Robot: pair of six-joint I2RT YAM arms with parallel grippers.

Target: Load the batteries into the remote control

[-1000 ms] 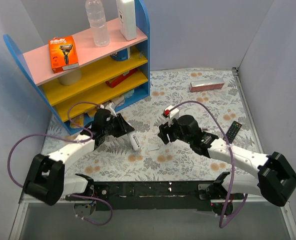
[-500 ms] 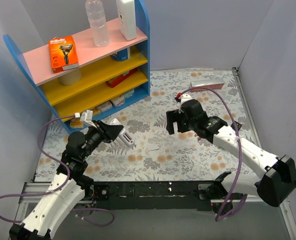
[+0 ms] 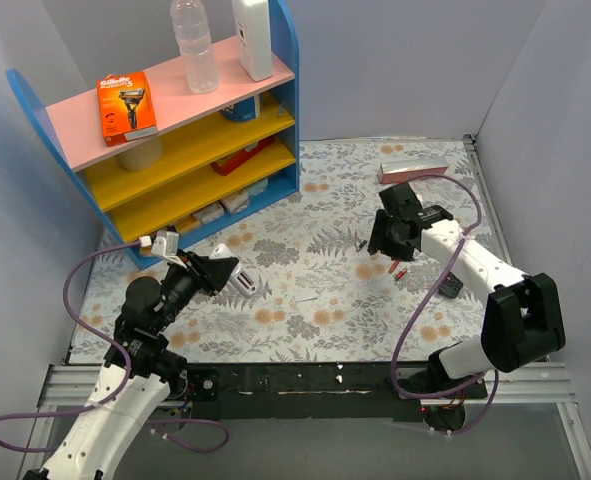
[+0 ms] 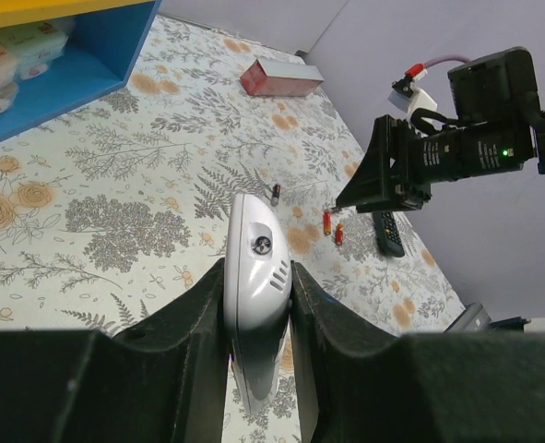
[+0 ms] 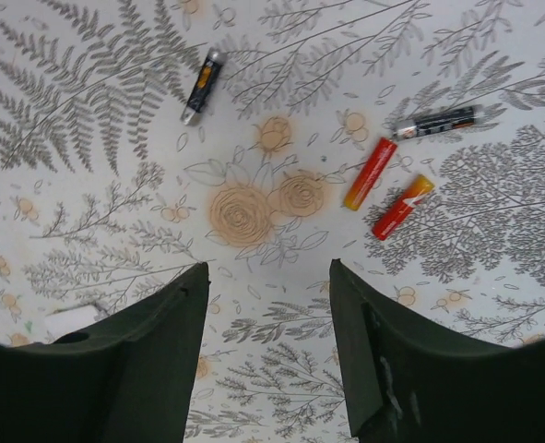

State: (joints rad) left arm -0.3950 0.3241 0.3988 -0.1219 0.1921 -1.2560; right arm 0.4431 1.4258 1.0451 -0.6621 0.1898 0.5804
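My left gripper (image 3: 237, 278) (image 4: 258, 277) is shut on a white remote control (image 3: 245, 284) (image 4: 256, 263), held on edge above the floral table at the left. Several batteries lie loose on the right: two red ones (image 5: 371, 173) (image 5: 403, 206) (image 3: 395, 268) (image 4: 333, 226) side by side, a black one (image 5: 435, 122) just beyond them, and another black one (image 5: 203, 87) (image 3: 360, 243) (image 4: 276, 193) further left. My right gripper (image 3: 385, 242) (image 5: 267, 277) hangs open above the table just short of these batteries, with nothing between its fingers.
A black remote (image 4: 387, 233) (image 3: 452, 284) lies right of the batteries, partly under the right arm. A small white flat piece (image 3: 305, 297) lies mid-table. A pink box (image 3: 412, 170) sits at the back right. A blue, yellow and pink shelf (image 3: 175, 150) fills the back left.
My right gripper has swung right and back, away from the white remote, to above the batteries. The left arm has drawn back to the left with the remote still in its grip.
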